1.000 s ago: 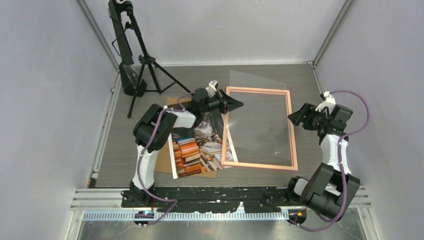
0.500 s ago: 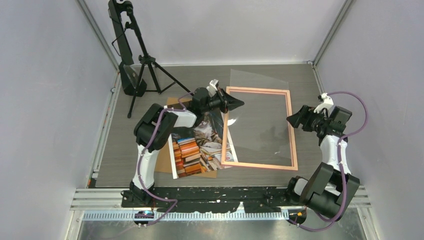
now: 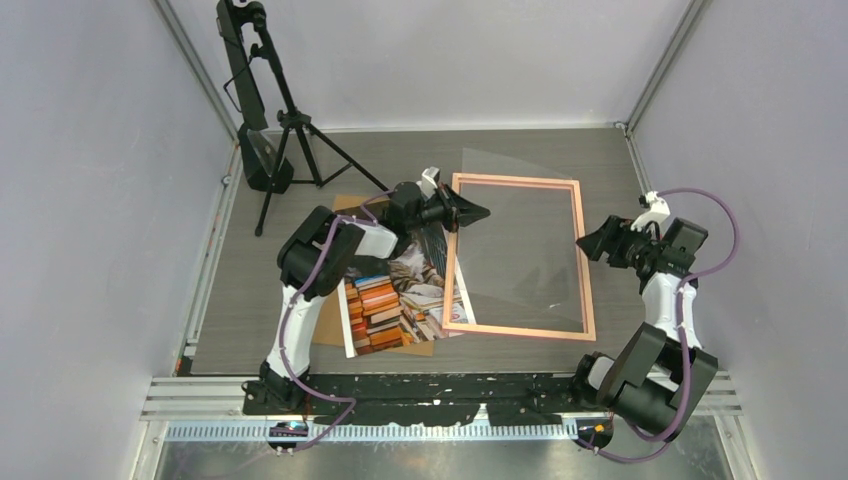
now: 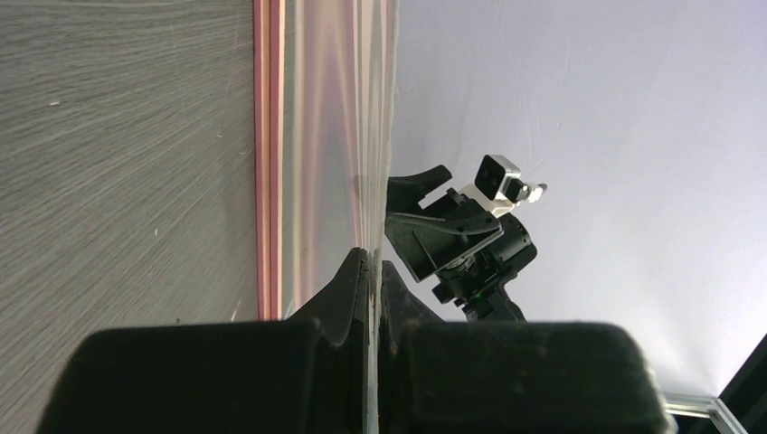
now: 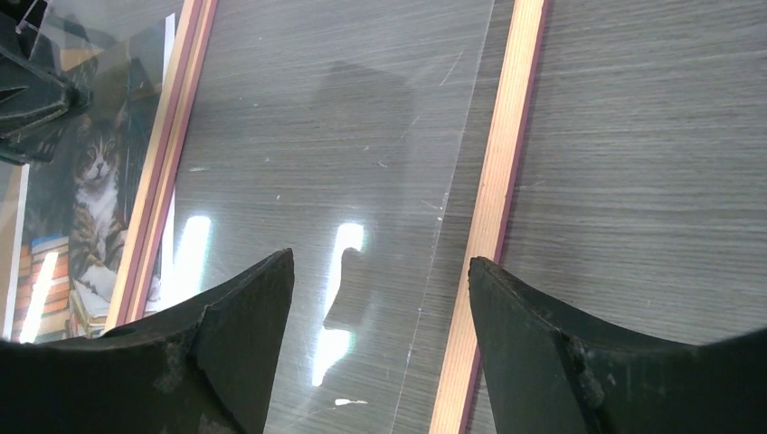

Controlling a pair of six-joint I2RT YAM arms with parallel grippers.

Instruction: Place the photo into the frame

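Right wrist: frame [image 5: 508, 172] rail betw. jaws

The left gripper [image 3: 472, 212] hovers with its fingers drawn to a point over the left rail of the frame [image 3: 515, 331]. It sits at the edge of the clear sheet [image 3: 520, 162], which spreads away from it across the frame's opening. Nearer the bases than that gripper, the photo [image 3: 395, 300] lies on a brown board [image 3: 326, 322], its right edge meeting the same rail. Across the frame, the right gripper [image 3: 588, 243] faces it, jaws parted, just beside the right rail.
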